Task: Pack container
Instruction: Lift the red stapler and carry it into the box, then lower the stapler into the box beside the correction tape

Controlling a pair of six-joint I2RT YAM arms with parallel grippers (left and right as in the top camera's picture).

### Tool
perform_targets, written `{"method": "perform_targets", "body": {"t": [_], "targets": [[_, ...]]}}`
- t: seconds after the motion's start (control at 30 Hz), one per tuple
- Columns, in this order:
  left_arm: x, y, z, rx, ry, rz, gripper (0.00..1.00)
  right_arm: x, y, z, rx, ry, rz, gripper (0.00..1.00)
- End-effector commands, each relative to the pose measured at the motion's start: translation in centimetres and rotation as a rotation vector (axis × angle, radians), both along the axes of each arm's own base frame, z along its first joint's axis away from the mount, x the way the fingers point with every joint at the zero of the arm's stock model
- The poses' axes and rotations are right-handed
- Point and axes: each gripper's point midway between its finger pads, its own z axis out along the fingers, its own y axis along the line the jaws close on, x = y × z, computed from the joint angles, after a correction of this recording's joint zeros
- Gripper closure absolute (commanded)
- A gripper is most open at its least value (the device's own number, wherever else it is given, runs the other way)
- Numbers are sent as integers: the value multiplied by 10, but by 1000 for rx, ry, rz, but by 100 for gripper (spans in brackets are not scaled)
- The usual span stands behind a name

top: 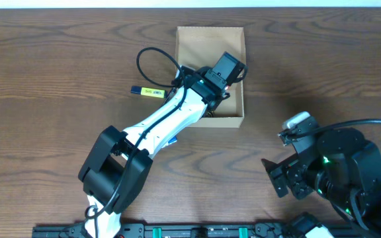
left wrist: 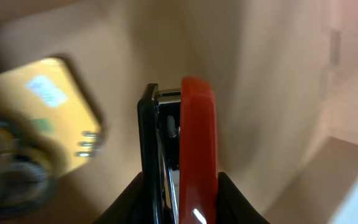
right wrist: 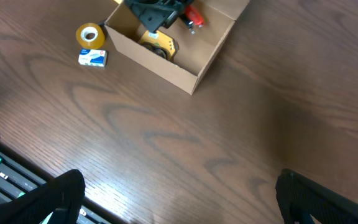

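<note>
Nearest the left wrist camera, a red and black stapler (left wrist: 197, 143) is seen clamped edge-on between the fingers of the left gripper (left wrist: 179, 200), which is closed on it. The left gripper is lowered inside the container (top: 210, 30), an open tan cardboard box whose walls surround the gripper on all sides. A blurred yellow item (left wrist: 48, 112) is noted lying on the box floor to the left of the gripper, apart from the stapler.

The right gripper (right wrist: 179, 183) is held above bare table (right wrist: 185, 137) with its fingers spread wide and nothing between them. The container is placed well ahead of it, to the upper left in its view. A yellow tape roll (right wrist: 90, 35) and a small blue and white box (right wrist: 92, 58) are recorded on the table just outside the container's near wall.
</note>
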Motion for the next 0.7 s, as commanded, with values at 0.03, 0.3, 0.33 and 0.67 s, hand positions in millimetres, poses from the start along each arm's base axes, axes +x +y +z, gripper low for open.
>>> {"method": "perform_targets", "body": {"t": [0.03,0.3,0.33,0.67], "targets": [[-4,5,4,-59,44,104,94,2,-5,0,-1,-2,-37,1],[-4,19,-2,-35,72,136,94,2,-5,0,-1,-2,-37,1],[-3,20,-3,-33,73,139,94,2,-5,0,-1,-2,-37,1],[2,27,-4,-44,86,149,94,2,-5,0,-1,-2,-37,1]]}}
